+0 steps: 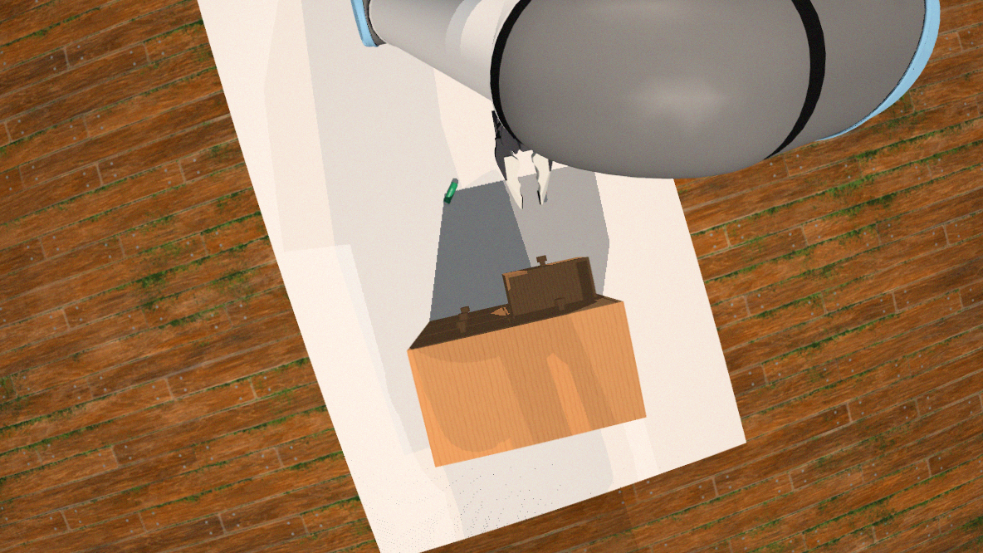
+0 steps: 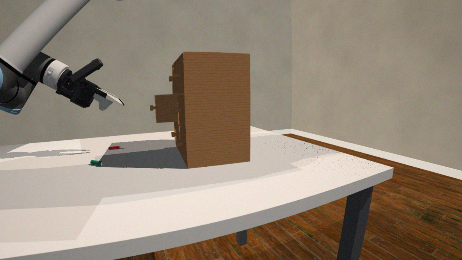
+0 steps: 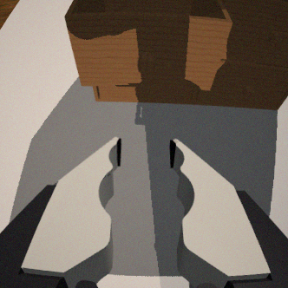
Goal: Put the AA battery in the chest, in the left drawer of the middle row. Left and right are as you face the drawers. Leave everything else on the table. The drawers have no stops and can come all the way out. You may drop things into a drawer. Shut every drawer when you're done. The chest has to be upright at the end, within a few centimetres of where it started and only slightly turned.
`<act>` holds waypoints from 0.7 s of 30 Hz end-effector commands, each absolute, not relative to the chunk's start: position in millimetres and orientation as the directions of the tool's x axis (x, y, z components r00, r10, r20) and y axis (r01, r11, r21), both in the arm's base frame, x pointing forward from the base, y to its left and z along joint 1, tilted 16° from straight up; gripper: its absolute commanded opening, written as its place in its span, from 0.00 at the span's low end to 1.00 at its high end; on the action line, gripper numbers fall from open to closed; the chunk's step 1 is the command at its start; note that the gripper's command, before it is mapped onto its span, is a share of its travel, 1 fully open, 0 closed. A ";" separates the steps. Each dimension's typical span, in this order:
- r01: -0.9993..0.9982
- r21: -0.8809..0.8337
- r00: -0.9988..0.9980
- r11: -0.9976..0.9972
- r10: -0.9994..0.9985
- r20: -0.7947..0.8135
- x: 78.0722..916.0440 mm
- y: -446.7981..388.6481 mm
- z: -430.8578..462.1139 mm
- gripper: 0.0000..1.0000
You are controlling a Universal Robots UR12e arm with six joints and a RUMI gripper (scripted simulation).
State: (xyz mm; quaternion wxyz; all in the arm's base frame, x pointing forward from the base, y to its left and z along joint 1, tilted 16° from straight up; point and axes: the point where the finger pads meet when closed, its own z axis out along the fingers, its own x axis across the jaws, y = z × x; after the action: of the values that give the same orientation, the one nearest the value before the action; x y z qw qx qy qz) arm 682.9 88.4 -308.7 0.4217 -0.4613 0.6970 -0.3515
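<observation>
The wooden chest (image 1: 481, 413) (image 2: 217, 109) stands upright. Its left middle-row drawer (image 1: 550, 288) (image 2: 166, 108) (image 3: 165, 52) is pulled partly out, with its knob (image 1: 541, 260) (image 2: 151, 107) facing my gripper. My gripper (image 1: 531, 204) (image 2: 123, 104) (image 3: 145, 140) is partly open with nothing between its fingers, in front of the drawer and clear of it. A green battery (image 1: 451, 191) (image 2: 95, 162) and a slimmer-looking red battery (image 2: 114, 147) lie on the table. The red one is hidden in the top view. No labels are readable. The drawer's contents are not clearly visible.
The white table (image 1: 687, 384) (image 2: 200, 207) carries everything. Other knobs, such as the upper knob (image 2: 170, 78) and lower knob (image 2: 173, 134), sit close to the chest front. The arm (image 1: 659, 82) (image 2: 41, 32) reaches over the table on the drawers' side.
</observation>
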 end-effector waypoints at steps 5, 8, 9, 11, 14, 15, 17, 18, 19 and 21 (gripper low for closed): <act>-0.358 -0.874 -0.219 0.329 -0.939 -0.264 681.8 88.2 -307.1 0.20; -0.368 -0.869 -0.219 0.330 -0.939 -0.264 680.8 88.2 -306.2 0.20; -0.372 -0.867 -0.219 0.330 -0.939 -0.264 680.4 88.2 -305.8 0.20; -0.381 -0.863 -0.219 0.331 -0.939 -0.264 679.4 88.2 -304.9 0.20; -0.398 -0.855 -0.219 0.333 -0.939 -0.264 677.7 88.2 -303.4 0.20; -0.404 -0.852 -0.219 0.333 -0.939 -0.264 677.1 88.2 -302.8 0.20; -0.417 -0.845 -0.219 0.334 -0.939 -0.264 675.7 88.1 -301.6 0.20; -0.425 -0.841 -0.219 0.335 -0.939 -0.264 674.8 88.1 -300.9 0.20; -0.432 -0.837 -0.219 0.336 -0.939 -0.264 673.9 88.1 -300.1 0.20; -0.432 -0.837 -0.219 0.336 -0.939 -0.264 673.9 88.1 -300.1 0.20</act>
State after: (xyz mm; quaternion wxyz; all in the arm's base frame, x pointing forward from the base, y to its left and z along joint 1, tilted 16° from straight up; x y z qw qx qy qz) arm 675.3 88.3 -302.0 0.4031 -0.4775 0.7105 -0.3235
